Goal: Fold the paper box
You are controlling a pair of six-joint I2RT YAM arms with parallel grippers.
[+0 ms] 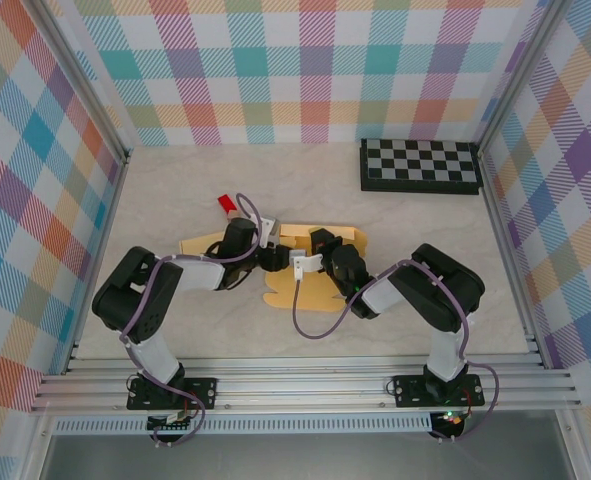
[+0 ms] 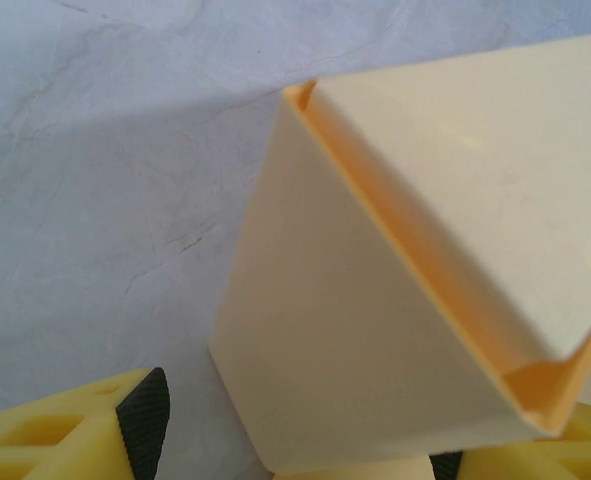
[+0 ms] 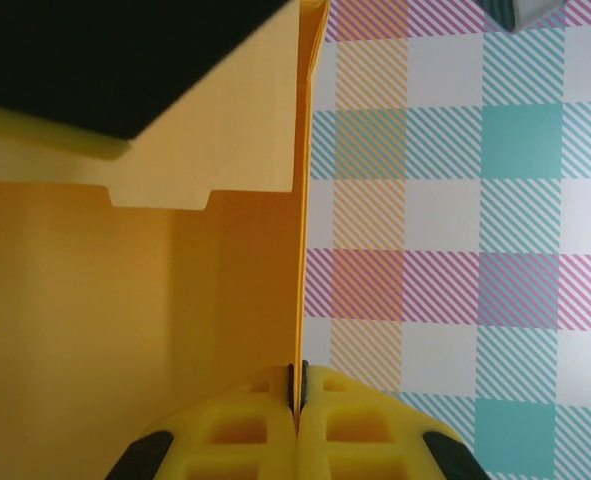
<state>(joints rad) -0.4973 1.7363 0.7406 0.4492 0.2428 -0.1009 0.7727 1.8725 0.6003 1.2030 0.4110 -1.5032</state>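
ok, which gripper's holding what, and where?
Right gripper is shut on the paper box, pinching a panel's thin edge. Left gripper stands open, the box between its fingers, ungripped.

Black arms [image 1: 135,298], purple cables [image 1: 315,334], yellow fingers [image 2: 55,432], black pads [image 2: 143,420]

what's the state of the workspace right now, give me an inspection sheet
surface: pale marbled table, no spills seen
job's things: paper box, partly folded, lying between the two arms
clutter: red thing behind the box; checkerboard at the far right
tools: left tool open, a box corner between its jaws; right tool shut on a box wall
cables: purple cables loop along both arms
surroundings: plaid walls on three sides, metal rail at the near edge
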